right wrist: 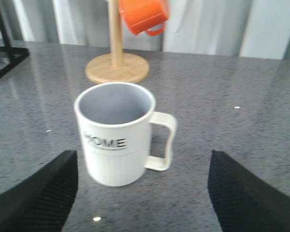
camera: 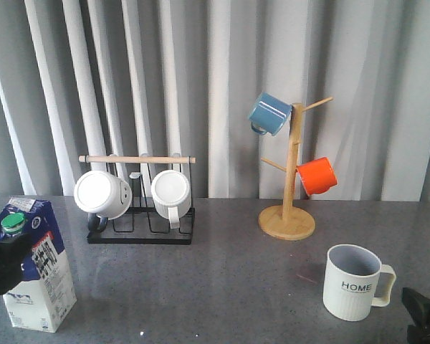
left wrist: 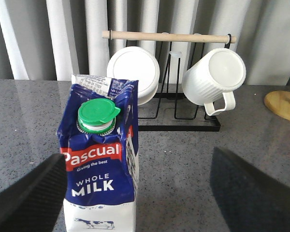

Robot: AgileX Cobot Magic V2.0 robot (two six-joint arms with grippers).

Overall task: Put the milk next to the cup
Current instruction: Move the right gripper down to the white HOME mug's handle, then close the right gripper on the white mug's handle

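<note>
The Pascual milk carton (camera: 34, 265) stands upright at the table's near left, well apart from the HOME mug (camera: 355, 281) at near right. The left gripper (left wrist: 135, 193), nearer, is spread wide around the carton without touching; the right gripper (right wrist: 142, 193) gapes before the mug

Milk (camera: 34, 269): tall gable-top carton, blue above and white at the base, fitted with a green round cap, banded in red with "Pascual" and lettered "MILK"; stood upright at the table's near left. Cup (camera: 355, 282): off-white smooth mug marked "HOME" in black, greyish inside, squared handle; stood upright at the near right, well apart from the carton.
</note>
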